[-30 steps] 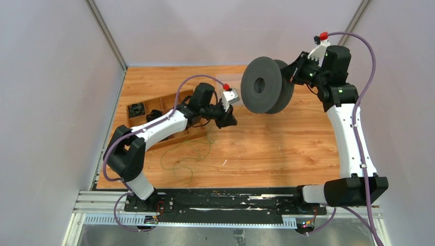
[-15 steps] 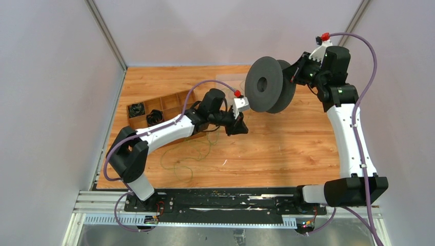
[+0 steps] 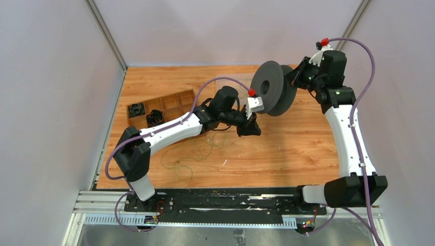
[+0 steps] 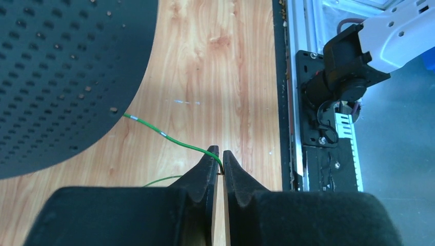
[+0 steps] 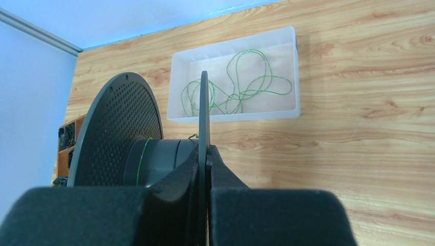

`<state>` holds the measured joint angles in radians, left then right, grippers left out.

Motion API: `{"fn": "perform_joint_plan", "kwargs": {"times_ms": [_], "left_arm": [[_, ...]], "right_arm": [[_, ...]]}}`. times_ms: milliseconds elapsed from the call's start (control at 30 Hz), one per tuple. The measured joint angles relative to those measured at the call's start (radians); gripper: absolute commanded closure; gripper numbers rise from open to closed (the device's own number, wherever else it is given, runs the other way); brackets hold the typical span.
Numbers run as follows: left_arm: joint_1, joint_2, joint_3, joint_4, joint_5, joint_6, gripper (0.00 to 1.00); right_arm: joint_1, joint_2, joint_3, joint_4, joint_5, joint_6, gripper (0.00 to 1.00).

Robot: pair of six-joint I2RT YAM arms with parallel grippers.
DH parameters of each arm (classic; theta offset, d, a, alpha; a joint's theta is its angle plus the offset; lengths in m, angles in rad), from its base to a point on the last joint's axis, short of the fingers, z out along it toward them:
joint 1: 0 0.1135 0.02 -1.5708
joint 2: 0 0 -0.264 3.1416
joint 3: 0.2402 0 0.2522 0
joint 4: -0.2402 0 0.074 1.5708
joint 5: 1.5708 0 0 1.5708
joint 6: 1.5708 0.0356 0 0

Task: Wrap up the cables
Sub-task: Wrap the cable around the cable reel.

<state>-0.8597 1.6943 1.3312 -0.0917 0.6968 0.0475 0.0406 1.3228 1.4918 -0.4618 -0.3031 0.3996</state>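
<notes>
1. The cables (image 4: 169,138) are thin green wires. I am pinching one between the tips of my left gripper (image 4: 219,154), with the jaws almost touching. The wire is running toward 10 o'clock, under the rim of the big black spool (image 4: 61,77). The rest is lying in loose loops on the table (image 3: 287,148), at 7 o'clock from that gripper.
2. The wire is very thin. If I am pulling too hard, it may be slipping out of my tips.
3. The loops may be knotting as I am drawing them in. A knot would be tugging everything.
4. One turn is sitting on the spool's middle. If I am aiming badly, the wire may be sliding off the rim and missing the gap between the two discs.
5. My right gripper (image 5: 205,154) is squeezing the thin edge of one disc and holding the spool up at 1 o'clock of the table. A hard tug may be twisting it loose.
6. More green wires are lying in the white tray (image 5: 241,82) at 12 o'clock. My arm may be bumping it.
</notes>
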Motion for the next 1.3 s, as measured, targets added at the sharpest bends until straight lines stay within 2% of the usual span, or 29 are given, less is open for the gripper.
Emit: {"fn": "perform_joint_plan", "kwargs": {"times_ms": [500,900,1300], "left_arm": [[-0.042,0.071,0.188,-0.117,0.017,-0.063,0.89],[-0.047,0.117,0.348,-0.26,-0.024,-0.091,0.89],[-0.047,0.124,0.399,-0.321,-0.026,-0.103,0.89]], "right_arm": [[0.024,-0.013,-0.077,0.001,0.079,-0.058,0.99],[0.106,-0.021,-0.139,0.031,0.159,-0.146,0.99],[0.158,-0.03,-0.169,0.049,0.209,-0.223,0.99]]}}
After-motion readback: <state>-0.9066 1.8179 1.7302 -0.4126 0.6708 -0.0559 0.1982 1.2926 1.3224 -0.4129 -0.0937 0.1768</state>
